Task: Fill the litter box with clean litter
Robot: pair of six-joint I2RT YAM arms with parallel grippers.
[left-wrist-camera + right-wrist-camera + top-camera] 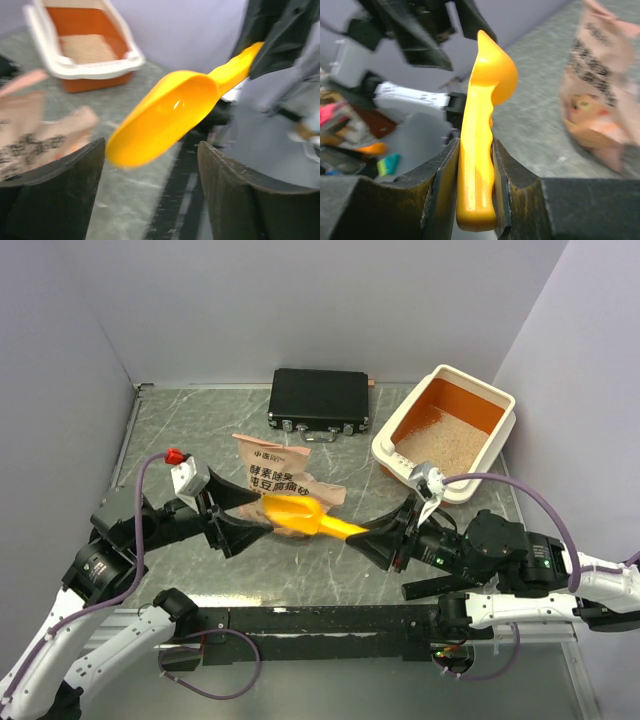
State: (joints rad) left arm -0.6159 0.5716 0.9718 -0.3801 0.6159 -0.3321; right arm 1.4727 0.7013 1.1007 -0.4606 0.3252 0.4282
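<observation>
Some of the work looks done, most of it not. On the table [200,440] the litter box [383,447] sits at the far right. Litter [440,440] covers the near part of its orange floor in a thin bed, while the far part shows bare orange. We judge the fill only partly made, with more loads wanted before the floor is hidden.

The case [318,400] lies closed at the far middle, apart from the box. The bag [285,472] lies crumpled in the middle of the table, just beyond the grippers, and we take it as the source of more litter. The scoop [300,515] hangs near the bag, lying left to right between the two arms, bowl to the left and handle to the right. The left wrist view is blurred, so we cannot be sure the bowl is empty, though no granules show in it.

The right gripper [368,536] pinches the scoop's handle, its fingers [440,190] pressed on either side of it. The left gripper [262,517] stands at the bowl with its fingers [60,190] spread wide. The bowl hangs between them and touches neither, as far as we can see, so the left holds nothing.

What is left, in our view, is to dip the scoop into the bag, carry it right to the box and tip it, more than once.
</observation>
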